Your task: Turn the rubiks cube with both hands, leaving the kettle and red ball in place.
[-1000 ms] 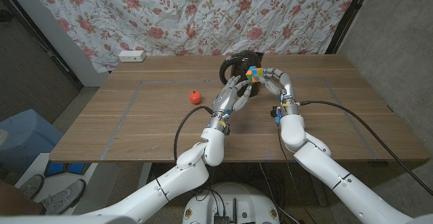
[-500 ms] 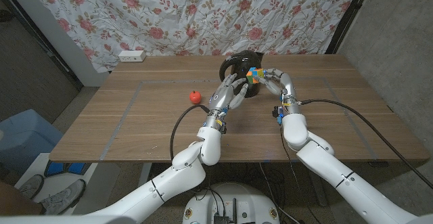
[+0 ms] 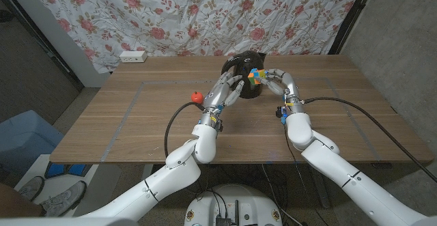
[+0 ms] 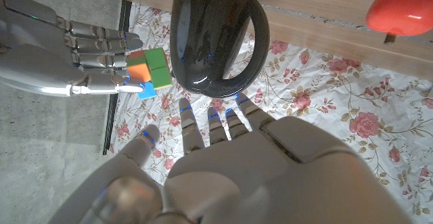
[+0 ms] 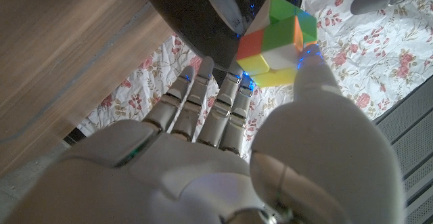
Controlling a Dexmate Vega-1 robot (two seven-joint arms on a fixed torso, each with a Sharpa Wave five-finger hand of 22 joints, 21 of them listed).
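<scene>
Gripping glossy blocky cube (image 3: 255, 75), R hand (image 3: 276, 84).

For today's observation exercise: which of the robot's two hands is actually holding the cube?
The right hand holds the rubiks cube, pinched at its fingertips. The left hand is spread open beside the kettle, holding nothing.

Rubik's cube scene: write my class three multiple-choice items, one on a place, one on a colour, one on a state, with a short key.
1. Where is the red ball?
A. On the table, on the left arm's side of the kettle
B. Inside the kettle
C. In the right hand

2. What colour is the kettle?
A. White
B. Black
C. Yellow

3. Which hand holds the Rubik's cube?
A. Left hand
B. Right hand
C. Neither

Key: 1 A, the ball lies on the wood apart from the kettle. 2 B, its body is glossy black. 3 B, the right hand grips the cube; the left hand is spread, off it.
</scene>
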